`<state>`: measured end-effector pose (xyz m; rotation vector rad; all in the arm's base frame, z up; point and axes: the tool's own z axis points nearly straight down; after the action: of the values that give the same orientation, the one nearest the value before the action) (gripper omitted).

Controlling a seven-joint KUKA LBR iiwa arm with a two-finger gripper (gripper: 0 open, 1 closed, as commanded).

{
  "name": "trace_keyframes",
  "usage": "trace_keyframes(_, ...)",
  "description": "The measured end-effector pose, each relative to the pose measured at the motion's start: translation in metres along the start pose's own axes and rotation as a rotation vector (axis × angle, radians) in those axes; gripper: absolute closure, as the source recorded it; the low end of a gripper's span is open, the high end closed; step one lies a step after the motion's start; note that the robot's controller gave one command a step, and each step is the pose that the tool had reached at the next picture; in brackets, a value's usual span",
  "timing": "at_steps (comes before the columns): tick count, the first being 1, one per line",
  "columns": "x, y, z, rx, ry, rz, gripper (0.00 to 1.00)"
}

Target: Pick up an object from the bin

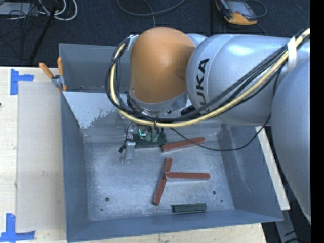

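Observation:
My gripper (pixel 126 155) hangs low over the back left part of the bin floor, under the arm's orange cover, with nothing seen in it. To its right, a reddish-brown flat stick (pixel 183 145) lies near the bin's back wall. Two more reddish-brown sticks lie on the floor in front of it. One lies level (pixel 188 176) and the other slants down to the left (pixel 162 182). Their ends meet in a rough T.
A short dark green bar (pixel 189 207) lies by the bin's front wall. The arm's large silver body and its cables cover the back right of the bin. The left half of the bin floor is mostly bare grey metal.

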<state>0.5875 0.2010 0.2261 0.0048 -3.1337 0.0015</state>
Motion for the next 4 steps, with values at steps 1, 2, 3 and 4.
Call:
trace_keyframes(1, 0.029, -0.047, 0.067, 0.003, 0.002, 0.045, 0.00)
trace_keyframes(2, 0.028, -0.112, 0.147, 0.004, 0.002, 0.127, 0.00)
trace_keyframes(3, -0.002, -0.203, 0.137, 0.002, -0.011, -0.125, 0.00)
trace_keyframes(4, -0.015, -0.265, 0.156, 0.001, -0.011, -0.293, 0.00)
